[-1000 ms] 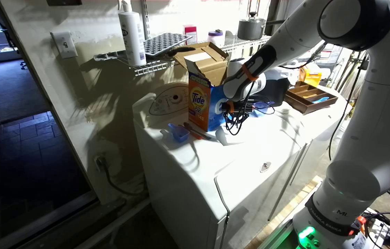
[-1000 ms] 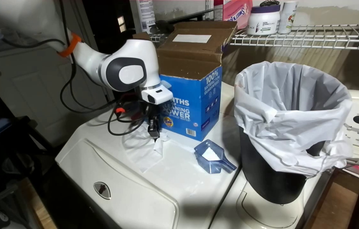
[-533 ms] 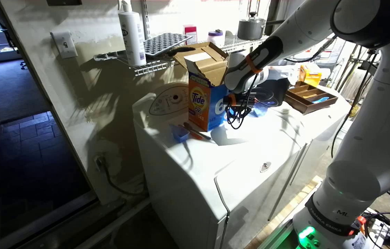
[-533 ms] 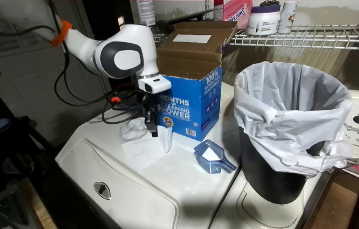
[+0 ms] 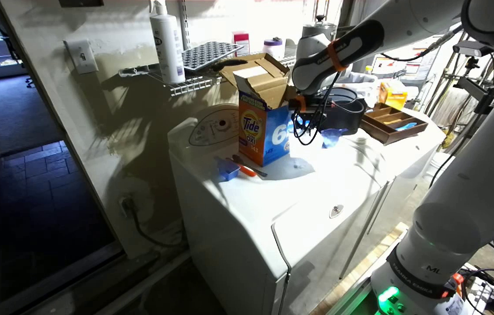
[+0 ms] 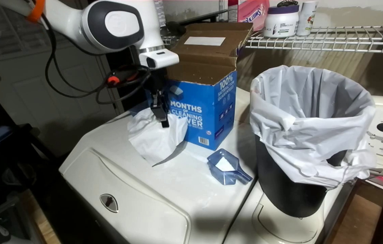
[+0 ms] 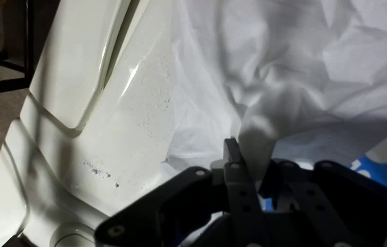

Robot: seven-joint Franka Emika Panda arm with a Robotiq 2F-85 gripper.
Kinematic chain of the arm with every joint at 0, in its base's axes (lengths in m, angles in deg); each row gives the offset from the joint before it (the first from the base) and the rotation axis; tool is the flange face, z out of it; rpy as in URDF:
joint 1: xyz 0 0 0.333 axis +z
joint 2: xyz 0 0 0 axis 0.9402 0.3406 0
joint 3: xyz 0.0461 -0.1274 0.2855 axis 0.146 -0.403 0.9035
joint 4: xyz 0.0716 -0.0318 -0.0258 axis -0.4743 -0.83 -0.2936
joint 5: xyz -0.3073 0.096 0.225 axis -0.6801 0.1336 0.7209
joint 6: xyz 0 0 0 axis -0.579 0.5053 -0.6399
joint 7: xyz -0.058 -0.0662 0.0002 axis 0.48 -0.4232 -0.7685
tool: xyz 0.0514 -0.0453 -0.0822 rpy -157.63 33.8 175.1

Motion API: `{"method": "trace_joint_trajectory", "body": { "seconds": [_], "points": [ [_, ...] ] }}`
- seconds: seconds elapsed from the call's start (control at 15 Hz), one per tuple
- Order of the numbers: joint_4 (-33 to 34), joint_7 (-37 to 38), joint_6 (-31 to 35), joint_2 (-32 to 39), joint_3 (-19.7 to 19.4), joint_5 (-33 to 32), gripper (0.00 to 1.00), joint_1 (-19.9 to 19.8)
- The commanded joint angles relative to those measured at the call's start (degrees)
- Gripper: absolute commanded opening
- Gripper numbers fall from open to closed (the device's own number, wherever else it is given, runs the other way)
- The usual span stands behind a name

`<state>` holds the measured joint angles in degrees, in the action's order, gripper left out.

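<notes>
A thin, crumpled white sheet (image 6: 150,139) hangs from my gripper (image 6: 163,122) down to the white appliance top (image 6: 184,183). In the wrist view a fold of the sheet (image 7: 296,85) is pinched between the dark fingers (image 7: 235,152), which are shut on it. Close beside the gripper stands the open cardboard Tide box (image 6: 196,117), its flaps raised; its orange and blue sides (image 5: 251,127) show in an exterior view. Cables cover the fingertips in that view. A blue scoop with white powder (image 6: 224,166) lies in front of the box.
A black bin (image 6: 283,183) with a white liner (image 6: 310,142) stands past the scoop, near a wooden tray (image 5: 387,124). A second blue scoop (image 5: 228,169) and some utensils (image 5: 247,168) lie by the box. A wire shelf (image 6: 327,42) runs behind.
My gripper has risen along the box, carrying the white sheet up. The sheet lay spread on the appliance top earlier; its lower part still touches it. Box and scoops have not moved.
</notes>
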<state>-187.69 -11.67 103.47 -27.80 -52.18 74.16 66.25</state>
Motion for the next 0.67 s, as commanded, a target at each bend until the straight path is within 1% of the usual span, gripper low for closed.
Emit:
{"method": "trace_joint_trajectory", "body": {
  "seconds": [0.0,0.2,0.4,0.47,0.6],
  "points": [
    [1.1,3.4,-3.2,-3.4,1.5,-3.7,0.01,-1.7],
    [2.3,5.0,-4.0,-4.8,2.2,-6.0,0.01,-2.5],
    [2.3,4.2,-2.7,-5.3,3.1,-4.9,0.01,-2.5],
    [2.1,3.0,-2.4,-4.7,2.6,-4.1,0.06,-2.9],
    [2.1,3.1,-2.3,-4.8,3.2,-4.1,0.06,-2.8]
  ]
}}
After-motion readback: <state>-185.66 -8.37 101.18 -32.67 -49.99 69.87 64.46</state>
